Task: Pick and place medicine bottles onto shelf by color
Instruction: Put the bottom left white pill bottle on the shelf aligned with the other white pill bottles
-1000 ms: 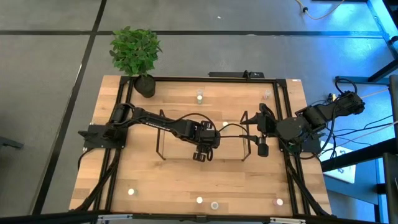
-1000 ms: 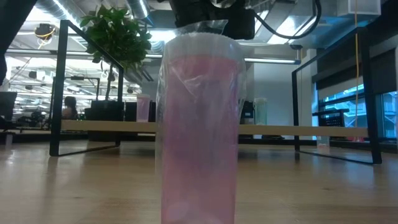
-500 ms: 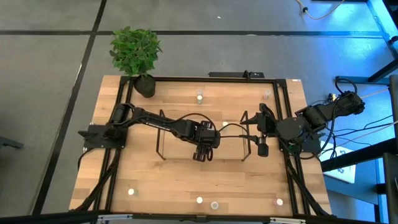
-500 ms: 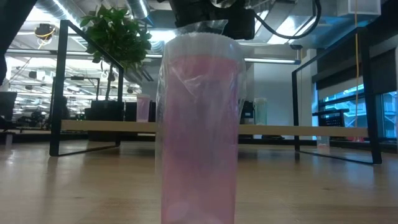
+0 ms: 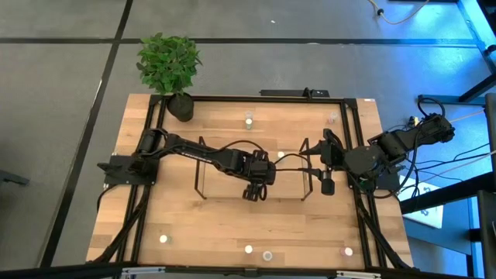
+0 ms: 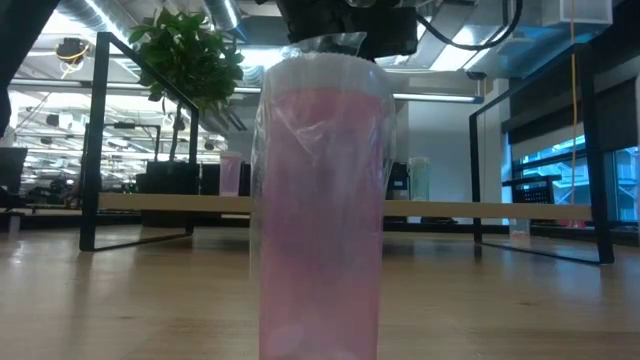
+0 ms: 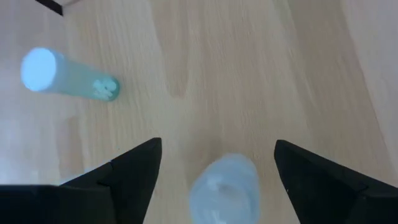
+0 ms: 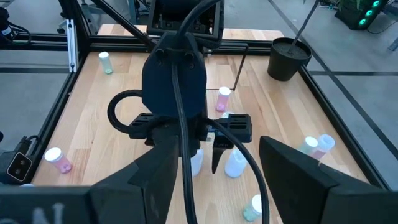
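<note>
My left gripper [image 5: 253, 191] hangs open over the middle of the table, at the shelf [image 5: 198, 167] of thin black rods. In the left wrist view its two dark fingers stand on either side of a grey-clear medicine bottle [image 7: 224, 189] that stands upright on the wood, with a gap on both sides. A green bottle [image 7: 68, 78] stands a little way off. My right gripper [image 5: 327, 187] waits open at the shelf's right end. A pink bottle [image 6: 320, 200] stands right in front of the low camera.
More bottles stand near the table's far edge [image 5: 249, 118] and near edge [image 5: 163, 239], [image 5: 347, 251]. The right wrist view shows a second clear bottle [image 8: 196, 160] and a pink one [image 8: 222, 99] close to my left gripper. A potted plant [image 5: 180, 107] stands at the far left corner.
My left gripper has shifted slightly toward the table's right edge, still open. The bottles have stayed where they were.
</note>
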You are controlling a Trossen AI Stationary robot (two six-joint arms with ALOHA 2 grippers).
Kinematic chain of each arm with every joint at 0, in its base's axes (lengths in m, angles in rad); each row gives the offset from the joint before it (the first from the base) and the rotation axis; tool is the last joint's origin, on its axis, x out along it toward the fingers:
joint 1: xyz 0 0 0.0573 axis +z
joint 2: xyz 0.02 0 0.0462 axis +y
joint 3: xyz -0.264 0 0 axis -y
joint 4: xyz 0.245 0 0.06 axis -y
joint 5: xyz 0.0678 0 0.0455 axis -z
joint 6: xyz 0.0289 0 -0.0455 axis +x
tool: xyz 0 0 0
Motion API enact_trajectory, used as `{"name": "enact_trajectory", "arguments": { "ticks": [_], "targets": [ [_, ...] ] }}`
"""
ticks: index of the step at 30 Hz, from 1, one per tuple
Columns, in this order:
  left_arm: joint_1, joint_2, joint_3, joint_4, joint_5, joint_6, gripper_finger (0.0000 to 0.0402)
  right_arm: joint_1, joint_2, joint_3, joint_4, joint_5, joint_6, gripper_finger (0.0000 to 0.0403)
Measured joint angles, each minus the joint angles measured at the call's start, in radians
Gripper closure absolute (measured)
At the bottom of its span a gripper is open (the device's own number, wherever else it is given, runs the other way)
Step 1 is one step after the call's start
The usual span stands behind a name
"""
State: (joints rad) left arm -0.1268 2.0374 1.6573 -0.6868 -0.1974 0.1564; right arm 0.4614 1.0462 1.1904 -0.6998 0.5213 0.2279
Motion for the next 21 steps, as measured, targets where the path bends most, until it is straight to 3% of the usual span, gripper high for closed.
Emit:
{"name": "enact_trajectory", "arguments": {
  "ticks": [8, 15, 21],
  "targets": [
    [-0.008, -0.003, 0.057, -0.02, -0.013, 0.011, 0.0094, 0.0, 0.0, 0.0, 0.0, 0.0, 0.0, 0.0178],
    [-0.049, -0.004, 0.144, -0.199, -0.054, -0.061, 0.0092, 0.0, 0.0, 0.001, 0.0, -0.002, 0.0, 0.0178],
    [-0.125, -0.01, 0.197, -0.348, -0.154, -0.145, 0.0091, 0.0, 0.0, 0.001, -0.001, 0.0, 0.0, 0.0178]
  ]
}}
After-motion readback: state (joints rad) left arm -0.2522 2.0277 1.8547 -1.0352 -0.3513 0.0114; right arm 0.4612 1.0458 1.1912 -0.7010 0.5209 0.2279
